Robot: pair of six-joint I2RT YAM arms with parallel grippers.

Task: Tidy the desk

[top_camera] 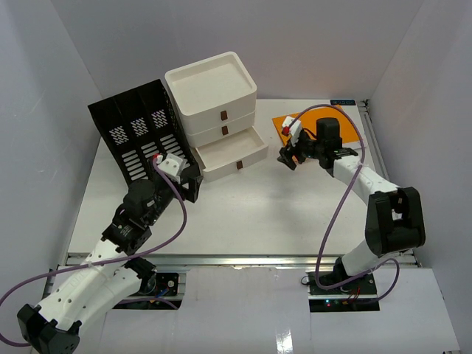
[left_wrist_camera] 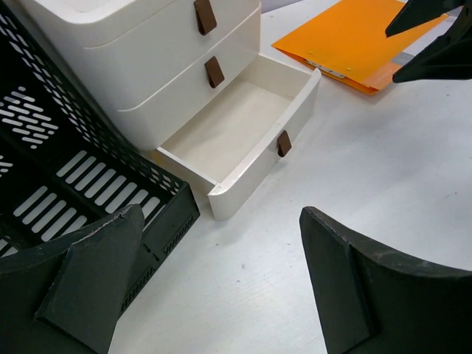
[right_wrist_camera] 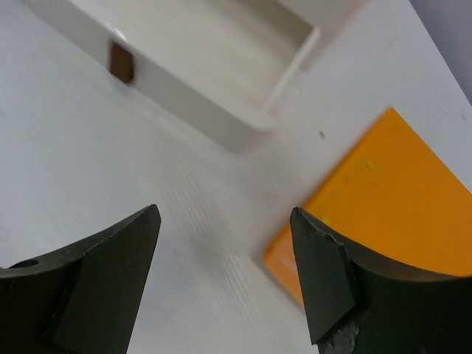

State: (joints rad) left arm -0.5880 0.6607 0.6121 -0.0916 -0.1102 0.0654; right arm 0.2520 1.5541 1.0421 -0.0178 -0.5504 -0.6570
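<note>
The white desk [top_camera: 258, 214] holds a black slotted file rack [top_camera: 136, 133] at the back left. A white three-drawer box [top_camera: 214, 96] stands beside the rack, with its bottom drawer [top_camera: 230, 153] pulled open and empty. An orange folder [top_camera: 284, 122] lies flat at the back right. My left gripper [top_camera: 190, 181] is open and empty, high over the desk beside the rack's front corner [left_wrist_camera: 169, 221]. My right gripper [top_camera: 289, 156] is open and empty, well above the desk at the folder's near corner [right_wrist_camera: 391, 192], facing the open drawer [right_wrist_camera: 199, 44].
White walls enclose the desk on three sides. A metal rail [top_camera: 236, 259] runs along the front edge. The right gripper's dark fingers [left_wrist_camera: 435, 37] show at the top right of the left wrist view, over the folder [left_wrist_camera: 354, 40].
</note>
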